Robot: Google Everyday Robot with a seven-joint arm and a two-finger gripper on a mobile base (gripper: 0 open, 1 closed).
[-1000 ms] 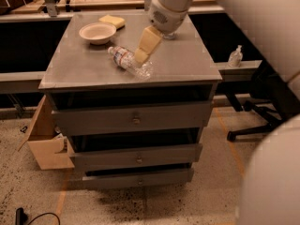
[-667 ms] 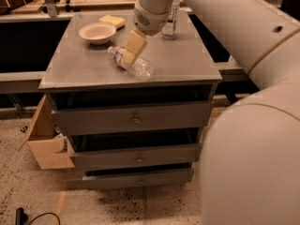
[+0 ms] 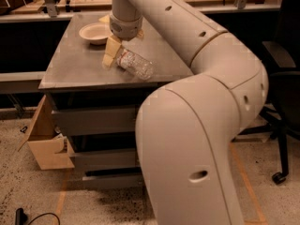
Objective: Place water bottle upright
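While the water bottle lies on its side on the grey worktop, the gripper points down at a slant just beside its left end, with the yellowish tip still clearly above the worktop; whether the gripper is spread, closed or pinching the bottle I cannot tell, because only one flat yellowish face shows. The bottle is clear and crinkly and sits near the front edge of the worktop, its length running from upper left to lower right. Behind the gripper, toward the back left, a shallow pale bowl stands apart from the bottle. The big cream arm comes from the lower right, bends, and reaches over the right part of the worktop. Below the worktop there are dark drawers, and an open cardboard box stands on the speckled floor at the left
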